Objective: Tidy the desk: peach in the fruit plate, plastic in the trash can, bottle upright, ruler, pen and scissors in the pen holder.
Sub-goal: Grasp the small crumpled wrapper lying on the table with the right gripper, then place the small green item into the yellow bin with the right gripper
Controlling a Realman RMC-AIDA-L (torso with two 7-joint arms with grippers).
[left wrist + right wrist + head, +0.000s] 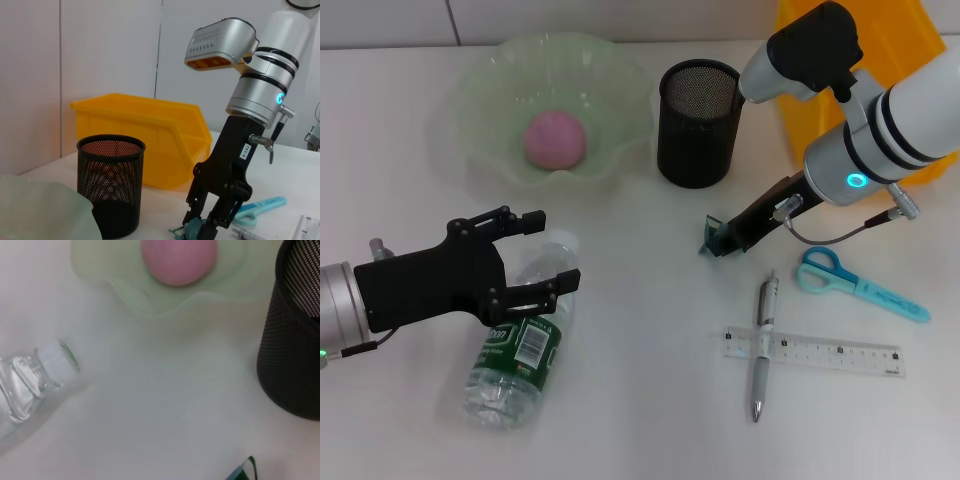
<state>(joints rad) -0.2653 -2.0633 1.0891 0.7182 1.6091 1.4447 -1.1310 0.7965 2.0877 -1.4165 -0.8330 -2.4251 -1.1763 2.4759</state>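
Peach sits in the fruit plate; pen holder just beside it, trash can at the far edge. Right gripper pinches the plastic on the desk. Left gripper, fingers spread, straddles the neck end of the lying bottle. Pen lies across the ruler; scissors nearby.

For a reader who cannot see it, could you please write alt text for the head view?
The right gripper touches the teal plastic on the white desk; the left gripper hovers open over a lying bottle.
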